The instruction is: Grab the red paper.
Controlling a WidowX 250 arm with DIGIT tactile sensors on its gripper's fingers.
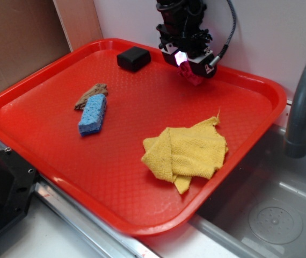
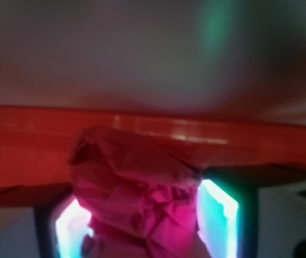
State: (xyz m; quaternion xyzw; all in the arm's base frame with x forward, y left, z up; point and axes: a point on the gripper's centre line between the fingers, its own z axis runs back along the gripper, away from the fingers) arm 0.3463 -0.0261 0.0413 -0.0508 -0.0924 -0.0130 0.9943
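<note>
The red paper is a crumpled dark-red wad at the back of the red tray, close to its far rim. My gripper is shut on it from above. In the wrist view the red paper fills the gap between the two glowing pads, pressed against both, with the tray's far rim just behind it. Whether the wad rests on the tray floor or hangs just above it is not clear.
A black block sits left of the gripper near the far rim. A blue sponge lies by a brown scrap at mid left. A folded yellow cloth lies front right. A grey sink and faucet are to the right.
</note>
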